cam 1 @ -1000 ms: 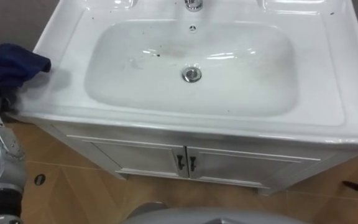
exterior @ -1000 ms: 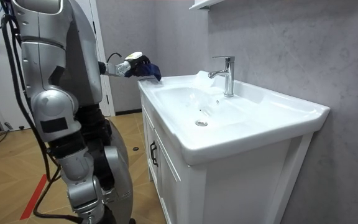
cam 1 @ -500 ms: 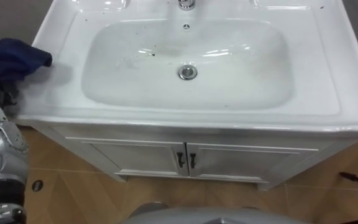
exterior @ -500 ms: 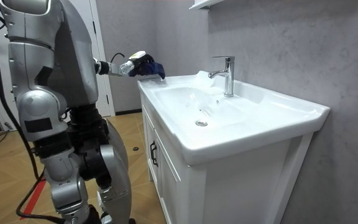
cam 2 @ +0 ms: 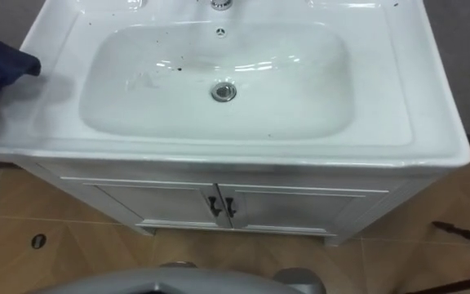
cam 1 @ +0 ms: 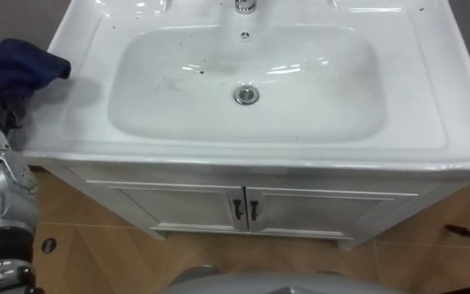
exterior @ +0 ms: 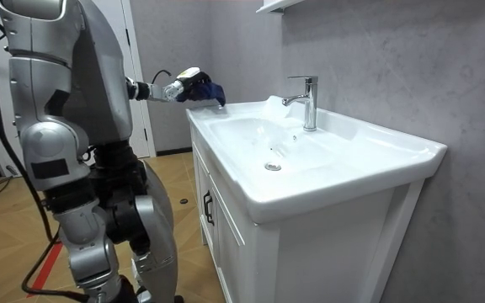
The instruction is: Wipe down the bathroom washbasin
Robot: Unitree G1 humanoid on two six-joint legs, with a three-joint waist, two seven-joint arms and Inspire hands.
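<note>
Left hand point(exterior: 180, 87) is clamped round a dark blue cloth point(cam 1: 19, 65) right at the basin's point(cam 1: 431, 143) left rim. The bowl's got dark specks point(cam 1: 202, 72) in it, so I'd say the wiping hasn't really started.

You get no readable text, label, brand or number here. Basin point(cam 1: 431, 82), cabinet point(cam 1: 178, 208) and tap point(exterior: 309, 103) carry nothing legible.

Left robot hand point(exterior: 180, 85) outstretched forward, fingers clutching cloth point(exterior: 209, 90).
</note>
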